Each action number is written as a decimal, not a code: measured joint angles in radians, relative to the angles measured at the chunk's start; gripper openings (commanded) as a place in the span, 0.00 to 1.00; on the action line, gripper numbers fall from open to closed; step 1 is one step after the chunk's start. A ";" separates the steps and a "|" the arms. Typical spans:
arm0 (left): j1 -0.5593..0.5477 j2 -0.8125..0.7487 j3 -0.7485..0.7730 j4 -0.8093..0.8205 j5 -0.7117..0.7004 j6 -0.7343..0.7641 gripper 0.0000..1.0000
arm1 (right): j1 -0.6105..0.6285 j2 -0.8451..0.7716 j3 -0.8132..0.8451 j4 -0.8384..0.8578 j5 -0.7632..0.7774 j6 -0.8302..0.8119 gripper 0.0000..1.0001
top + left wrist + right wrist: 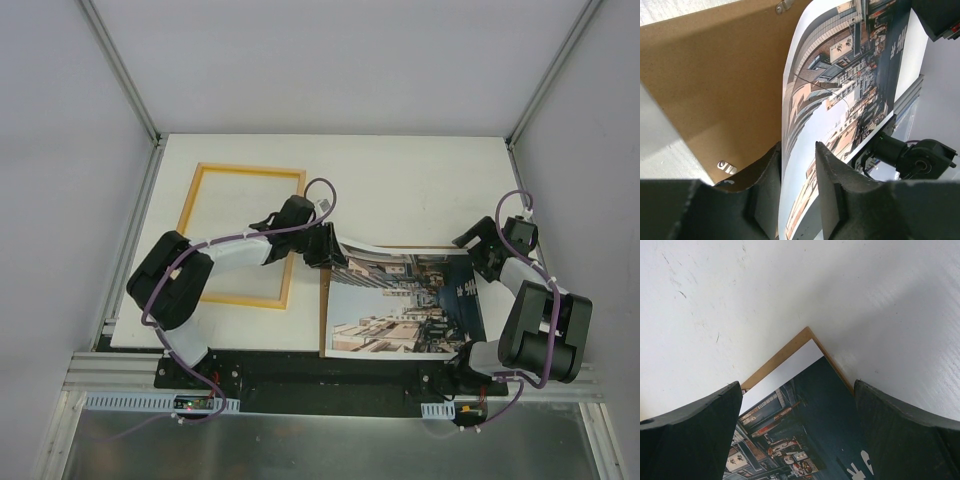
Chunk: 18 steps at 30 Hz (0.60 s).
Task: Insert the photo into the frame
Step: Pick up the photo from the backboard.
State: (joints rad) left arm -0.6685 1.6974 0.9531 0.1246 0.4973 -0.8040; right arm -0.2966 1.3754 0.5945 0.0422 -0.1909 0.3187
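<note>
Left gripper reaches toward 3 o'clock, straddling the raised 10 o'clock corner of the photo, which lies at the table's 5 o'clock. Clamped or not, can't tell. Right gripper hangs spread wide over its 2 o'clock corner; the left arm hides part of the frame.

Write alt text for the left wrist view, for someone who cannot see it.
The left gripper has its dark fingers on either side of the photo, at its edge, not yet clamped; the street-scene print curls away from them. Behind lies a brown backing panel with metal clips, on the white table.
</note>
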 measured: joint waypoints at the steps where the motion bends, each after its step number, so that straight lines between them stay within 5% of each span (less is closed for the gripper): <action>1: 0.000 0.005 0.000 -0.002 0.000 0.000 0.26 | 0.000 0.000 0.000 0.000 0.000 -0.002 0.96; 9: 0.000 0.039 0.006 -0.013 -0.002 0.004 0.01 | 0.016 -0.011 0.002 -0.024 0.011 -0.011 0.96; 18: 0.018 0.034 0.127 -0.164 -0.011 0.008 0.00 | 0.111 -0.092 0.030 -0.186 0.113 -0.040 0.96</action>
State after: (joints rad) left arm -0.6506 1.7309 1.0798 -0.0395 0.4858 -0.7959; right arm -0.1860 1.2835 0.6243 -0.1436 -0.0784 0.2783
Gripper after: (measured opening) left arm 0.002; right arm 0.961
